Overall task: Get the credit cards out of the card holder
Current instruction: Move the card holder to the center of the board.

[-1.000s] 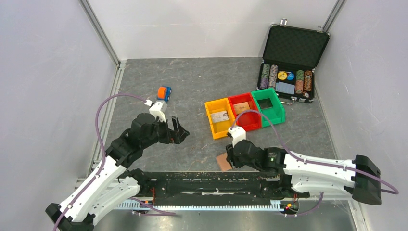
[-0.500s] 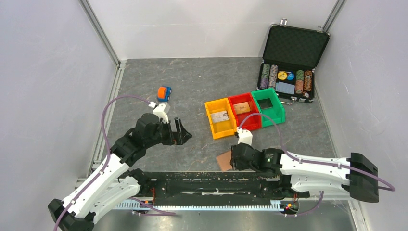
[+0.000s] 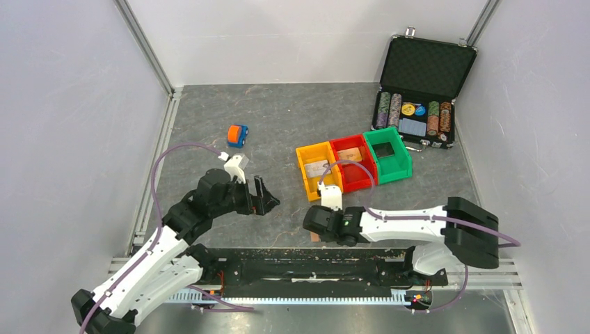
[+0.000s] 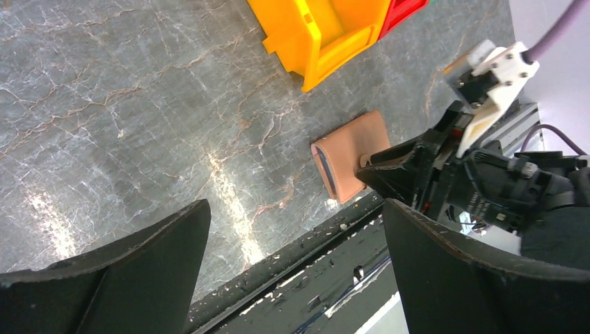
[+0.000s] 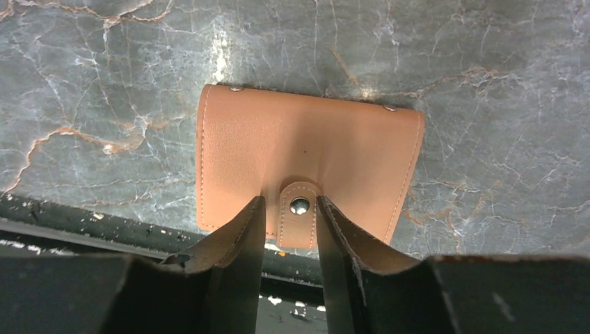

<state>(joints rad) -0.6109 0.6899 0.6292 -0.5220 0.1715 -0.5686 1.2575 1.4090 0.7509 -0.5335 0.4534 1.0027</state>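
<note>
Closed card holder (image 5: 306, 146) at six o'clock on our worktop (image 3: 278, 125), right jaws flanking its snap tab (image 5: 299, 226), pinch we cannot tell, left jaws spread wide at its ten o'clock

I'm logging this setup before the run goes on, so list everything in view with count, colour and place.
table: one, grey marbled, under everything
card holder: one, tan-brown, closed, at the table's near edge
bins: three in a row, centre right: yellow bin, red bin, green bin
pale flat item: one, in the yellow bin, too small to name
brownish flat item: one, in the red bin, too small to name
chip case: one, black, open, far right corner
poker chips: several stacks, mixed colours, inside the case
toy car: one, orange and blue, left of centre
left gripper: black, open, hovering left of the holder
right gripper: black, fingers either side of the holder's snap tab
</note>
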